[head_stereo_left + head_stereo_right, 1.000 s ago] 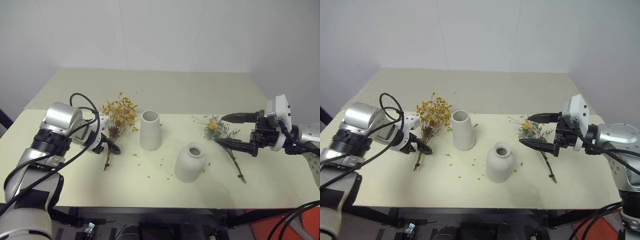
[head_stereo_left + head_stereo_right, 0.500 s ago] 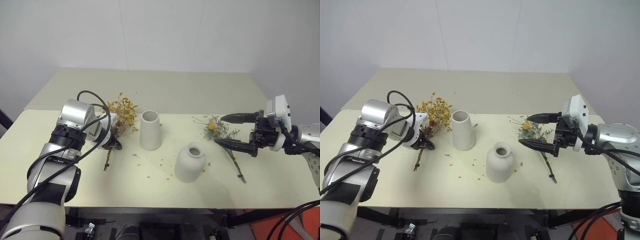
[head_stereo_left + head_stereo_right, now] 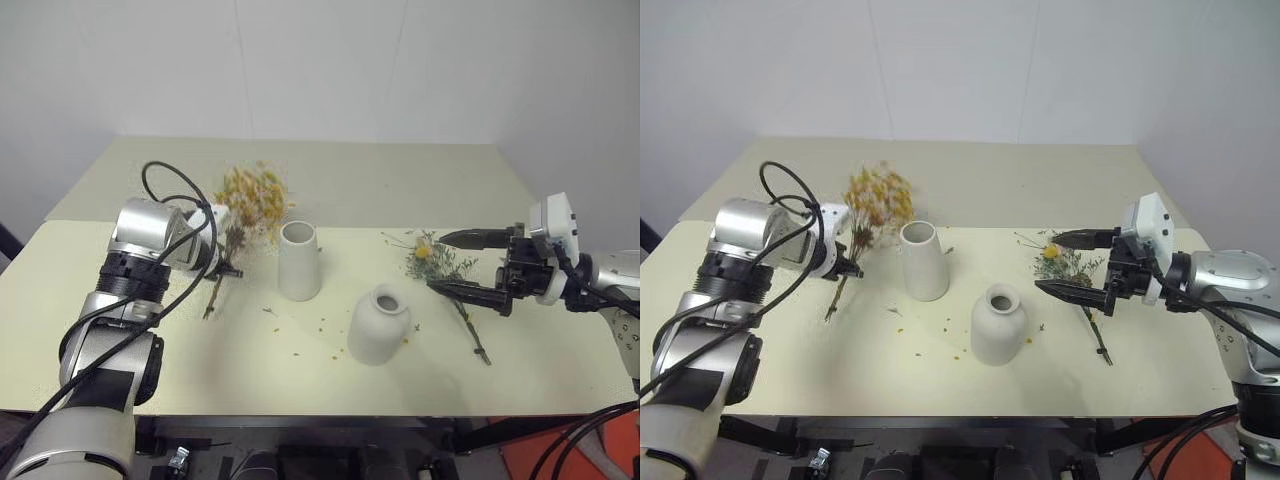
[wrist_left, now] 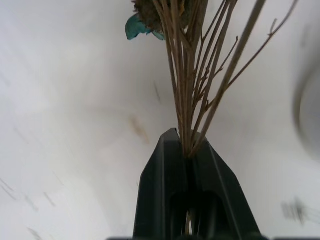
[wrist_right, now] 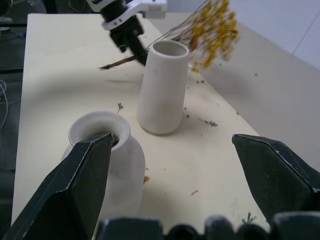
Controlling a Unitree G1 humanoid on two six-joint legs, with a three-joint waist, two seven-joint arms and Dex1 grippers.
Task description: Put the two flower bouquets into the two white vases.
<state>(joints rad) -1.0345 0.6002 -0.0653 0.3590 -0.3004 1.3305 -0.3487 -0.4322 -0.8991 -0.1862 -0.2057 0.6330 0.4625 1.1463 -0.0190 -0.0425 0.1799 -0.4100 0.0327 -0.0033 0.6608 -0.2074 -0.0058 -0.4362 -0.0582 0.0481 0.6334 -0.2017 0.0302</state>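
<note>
My left gripper (image 3: 228, 270) is shut on the brown stems (image 4: 186, 125) of the yellow-orange bouquet (image 3: 255, 195), which hangs tilted above the table just left of the tall tapered white vase (image 3: 300, 260). The stem ends stick out below the fingers. The shorter rounded white vase (image 3: 379, 324) stands nearer the front, right of centre. The grey-green bouquet (image 3: 445, 268) with a yellow ball flower lies flat on the table at the right. My right gripper (image 3: 437, 261) hovers open above its flower end, touching nothing. The right wrist view shows both vases (image 5: 162, 87) (image 5: 107, 150).
The pale table (image 3: 350, 185) carries small scattered flower crumbs around the vases. A seam runs across it behind the vases, with a bare stretch beyond. White walls close the back and right side.
My left gripper has shut on the yellow-orange bouquet's stems and raised it off the table, swinging the blossoms up and away. The right arm has stayed still.
</note>
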